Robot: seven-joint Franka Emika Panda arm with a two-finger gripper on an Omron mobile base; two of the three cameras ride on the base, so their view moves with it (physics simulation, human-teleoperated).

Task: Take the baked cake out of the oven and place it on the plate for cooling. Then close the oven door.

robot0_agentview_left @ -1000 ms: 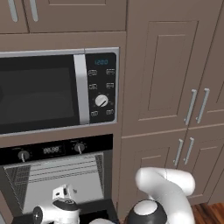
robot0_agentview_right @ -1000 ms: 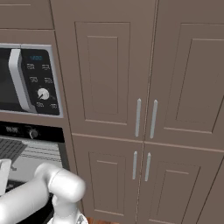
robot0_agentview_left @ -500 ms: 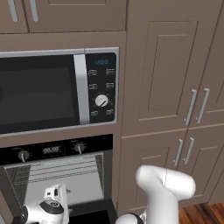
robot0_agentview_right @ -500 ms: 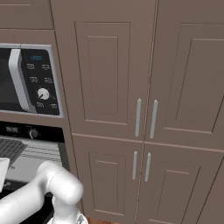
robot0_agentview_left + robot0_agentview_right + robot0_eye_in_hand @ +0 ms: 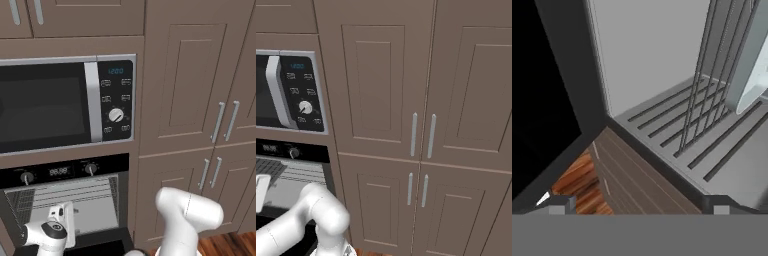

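In the left base view, the white hand and its jaws [image 5: 62, 227] sit at the lower left, in front of the open cavity of the oven [image 5: 65, 200], whose grey racks show behind the hand. The black oven door [image 5: 95, 248] lies dropped open at the bottom edge, just right of the hand. Above the cavity runs the control strip with two knobs and a display, and above that sits the microwave [image 5: 67, 105] with its keypad and white dial. To the right stand brown cabinet doors [image 5: 200, 100] with silver handles. In the hand view the two dark fingertips [image 5: 557, 204] stand far apart at the bottom corners, so the jaws are spread wide with nothing between them; beyond them lie the oven's grey inner wall, wire rack bars and ribbed floor
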